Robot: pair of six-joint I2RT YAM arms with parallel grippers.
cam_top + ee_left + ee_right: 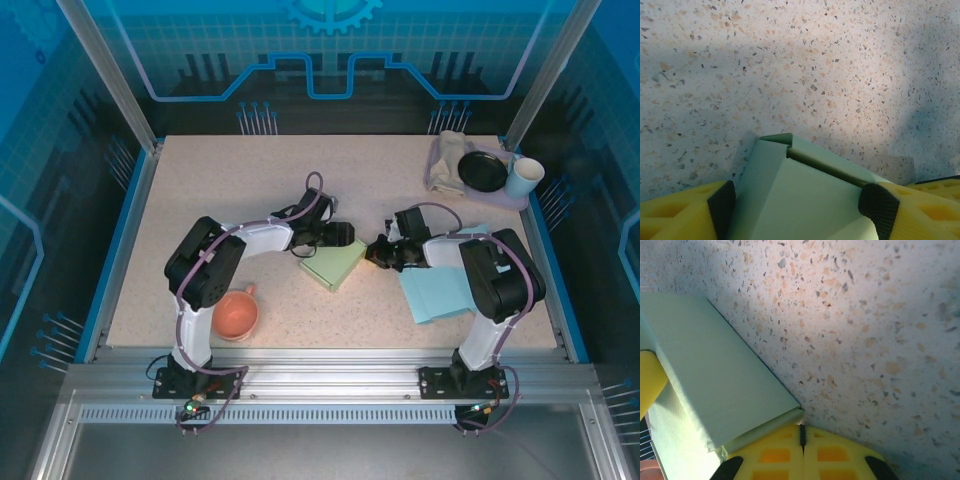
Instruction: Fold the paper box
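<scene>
The pale green paper box [335, 263] lies flat in the middle of the table, its side flaps folded up. My left gripper [341, 236] reaches over its far edge. In the left wrist view the box [790, 185] sits between the two wide-apart black pads [722, 205], so the left gripper [800, 207] stands open astride it. My right gripper [379, 252] is shut at the box's right corner. In the right wrist view the closed tips of that gripper [802, 436] rest against the corner of the box [705, 365], holding nothing.
A light blue paper sheet [440, 292] lies under the right arm. A pink cup [236, 315] stands near the left arm's base. At the back right a tray [500, 200] carries a cloth [447, 160], a black plate [483, 171] and a white cup [523, 178].
</scene>
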